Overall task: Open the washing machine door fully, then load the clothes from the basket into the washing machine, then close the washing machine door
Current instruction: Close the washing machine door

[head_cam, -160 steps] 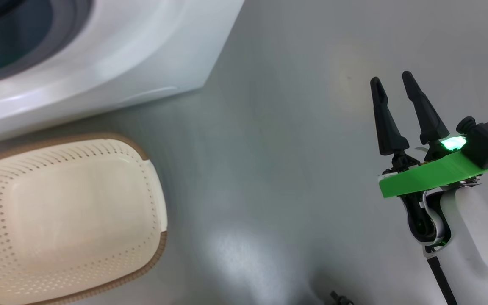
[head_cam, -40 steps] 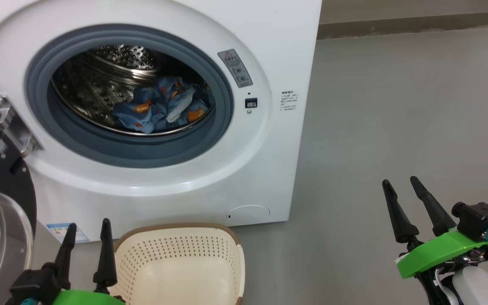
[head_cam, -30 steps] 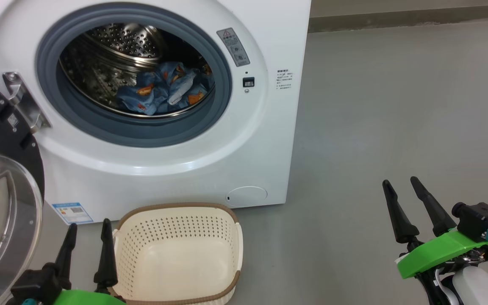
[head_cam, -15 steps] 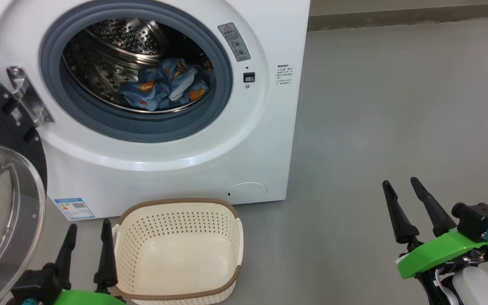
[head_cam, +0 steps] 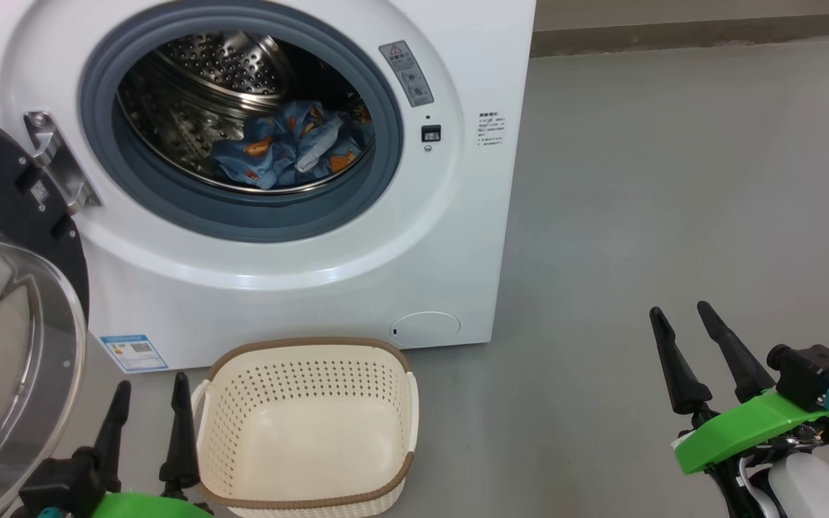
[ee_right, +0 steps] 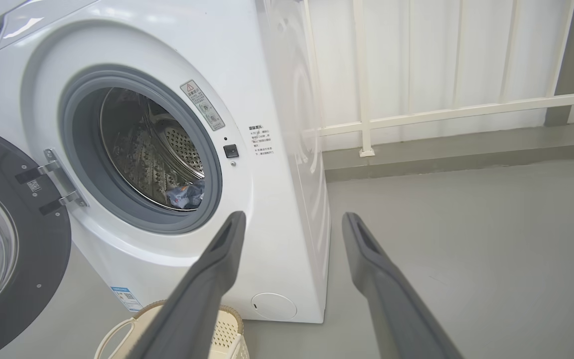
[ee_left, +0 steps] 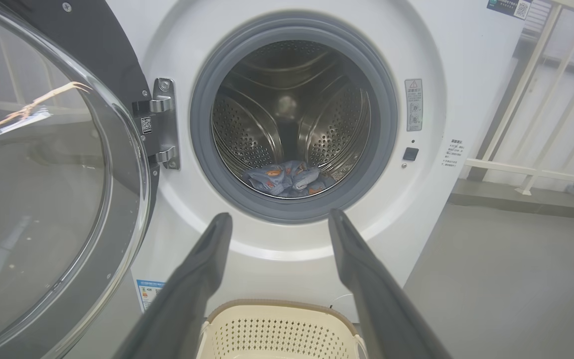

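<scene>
Hanging open off the washing machine (head_cam: 278,288)'s left side, the washing machine door (head_cam: 19,345) stood nearest the left gripper (head_cam: 152,381), fingers apart; the right gripper (head_cam: 679,308), also apart, sat off the machine's right. The clothes (head_cam: 288,147) lay in its drum; the basket (head_cam: 306,345) before it seemed empty.

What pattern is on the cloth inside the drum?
The clothes: light blue with orange-brown figures, best in head view.
</scene>
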### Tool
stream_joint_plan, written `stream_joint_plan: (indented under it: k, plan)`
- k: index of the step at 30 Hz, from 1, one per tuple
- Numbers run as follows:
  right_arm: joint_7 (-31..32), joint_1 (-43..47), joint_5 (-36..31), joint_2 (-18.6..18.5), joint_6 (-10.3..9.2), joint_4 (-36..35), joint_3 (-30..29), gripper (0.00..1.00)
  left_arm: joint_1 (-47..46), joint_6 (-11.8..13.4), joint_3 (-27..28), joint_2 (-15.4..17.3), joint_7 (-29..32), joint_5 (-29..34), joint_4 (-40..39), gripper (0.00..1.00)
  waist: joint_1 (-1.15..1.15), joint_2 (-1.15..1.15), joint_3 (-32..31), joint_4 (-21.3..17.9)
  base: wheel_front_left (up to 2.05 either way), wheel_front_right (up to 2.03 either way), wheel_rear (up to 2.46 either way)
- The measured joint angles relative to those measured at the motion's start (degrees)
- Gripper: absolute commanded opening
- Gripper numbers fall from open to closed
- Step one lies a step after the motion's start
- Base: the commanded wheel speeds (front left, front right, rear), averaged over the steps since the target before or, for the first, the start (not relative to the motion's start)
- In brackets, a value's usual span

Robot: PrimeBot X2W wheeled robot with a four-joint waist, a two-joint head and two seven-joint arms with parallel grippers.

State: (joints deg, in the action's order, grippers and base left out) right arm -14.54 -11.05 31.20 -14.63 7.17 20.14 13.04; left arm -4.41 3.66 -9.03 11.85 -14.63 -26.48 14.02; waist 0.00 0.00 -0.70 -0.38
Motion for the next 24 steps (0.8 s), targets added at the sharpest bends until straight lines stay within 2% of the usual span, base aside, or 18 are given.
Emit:
stream_joint_plan:
  k: [12, 24]
  plan:
    - [0.0, 0.0, 0.0, 0.0, 0.0, 0.3, 1.1, 1.0, 0.0, 0.4, -0.2, 0.2, 0.0, 0.0, 0.3, 1.0, 0.0, 0.0, -0.4, 2.2, 0.0, 0.0, 0.0]
    - [0.0, 0.0, 0.0, 0.1, 0.0, 0.5, 1.7, 1.0, 0.0, 1.6, -0.6, 1.3, 0.1, 0.0, 0.6, 1.0, 0.0, 0.0, -0.9, 7.9, 0.0, 0.0, 0.0]
